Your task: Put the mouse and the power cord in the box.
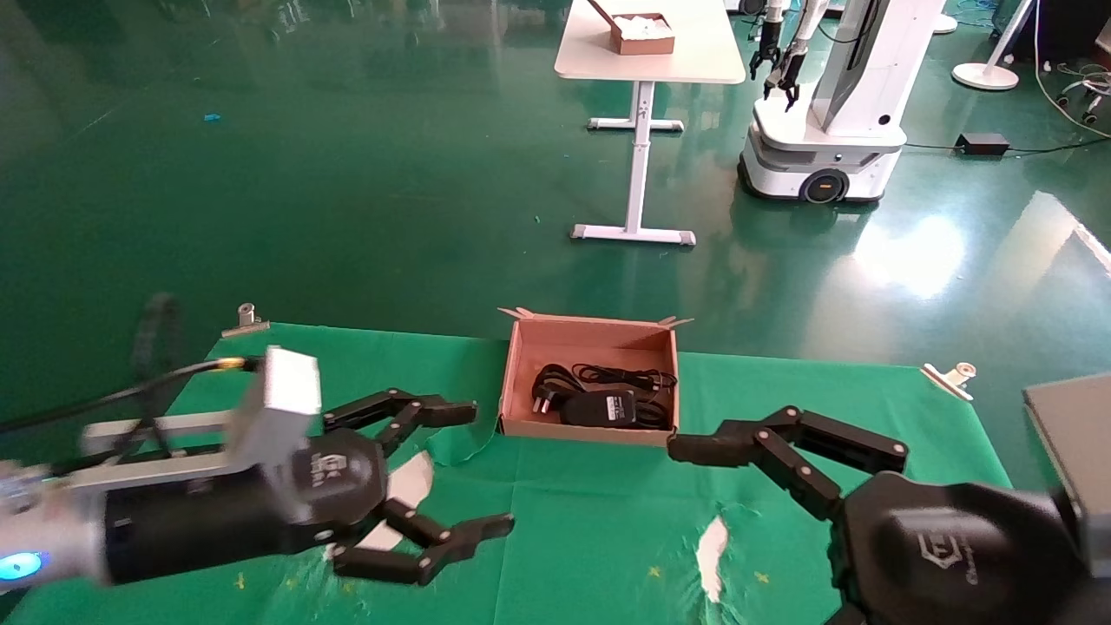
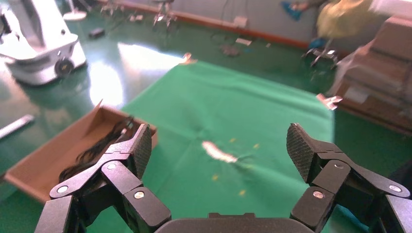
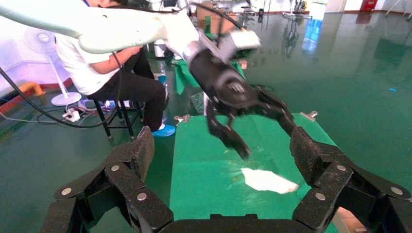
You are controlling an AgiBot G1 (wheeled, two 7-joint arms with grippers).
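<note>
The brown cardboard box (image 1: 519, 365) stands at the far middle of the green cloth. Inside it the mouse (image 1: 608, 406) lies with its pale label up, its thin cable looped behind it. The power cord (image 1: 555, 384) is bundled beside the mouse, plug toward the box's left wall. My left gripper (image 1: 491, 466) hovers open and empty over the cloth, left of the box and nearer to me. In the left wrist view that gripper (image 2: 219, 144) has wide jaws, with the box (image 2: 43, 160) off to one side. My right gripper (image 3: 221, 150) is open and empty, one of its fingers (image 1: 755, 443) ending by the box's near right corner.
The cloth has white tears (image 1: 712, 547) (image 1: 408, 482) and metal clips (image 1: 247, 317) (image 1: 950, 378) at its far corners. The grey slab (image 1: 1072, 434) at the picture's right edge is part of my right arm. Beyond stand a white table (image 1: 647, 52) and another robot (image 1: 825, 130). A seated person (image 3: 111, 73) is left of the table.
</note>
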